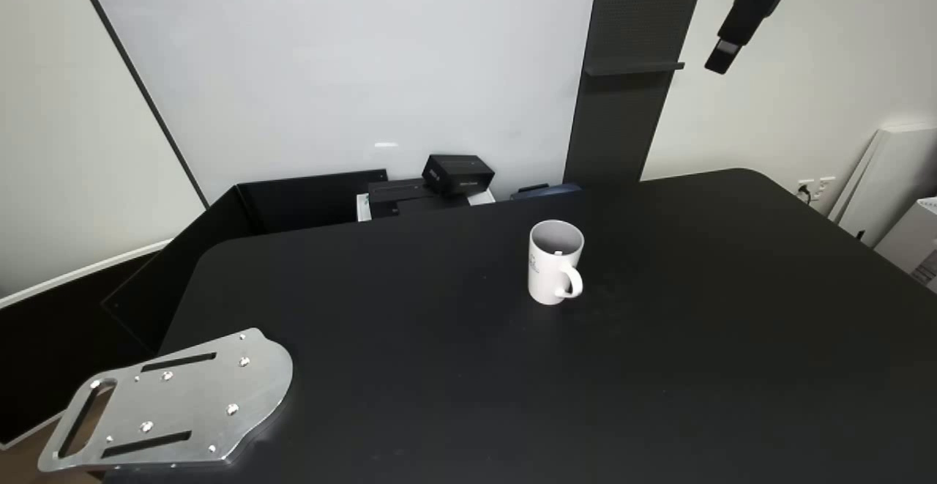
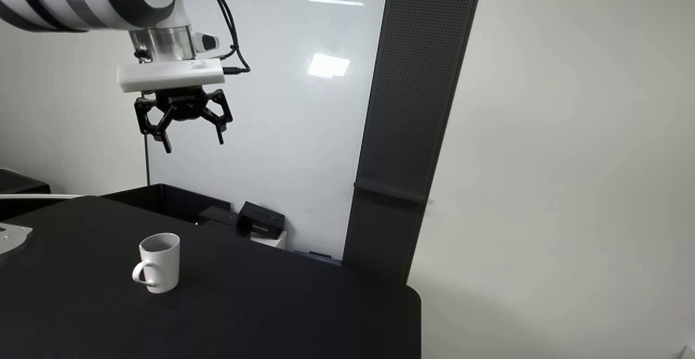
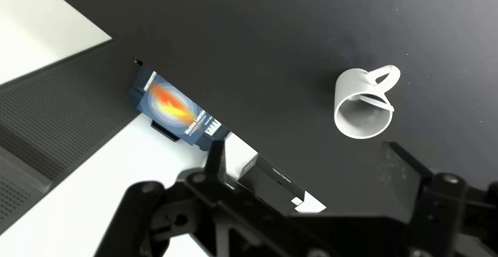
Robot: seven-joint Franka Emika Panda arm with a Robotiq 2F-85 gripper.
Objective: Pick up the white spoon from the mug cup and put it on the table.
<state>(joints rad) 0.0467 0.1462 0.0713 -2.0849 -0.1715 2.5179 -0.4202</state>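
Observation:
The white mug cup stands upright on the black table; it also shows in an exterior view and in the wrist view. The white spoon leans inside the mug, its end at the rim near the handle. Only a small white tip of the spoon shows in an exterior view. My gripper is open and empty, high above the table and apart from the mug. In the wrist view its fingers are wide apart, with the mug ahead near the right finger.
A grey metal plate with slots lies at a table corner. Black boxes sit beyond the table's far edge by the whiteboard. A blue book lies there too, near the dark perforated panel.

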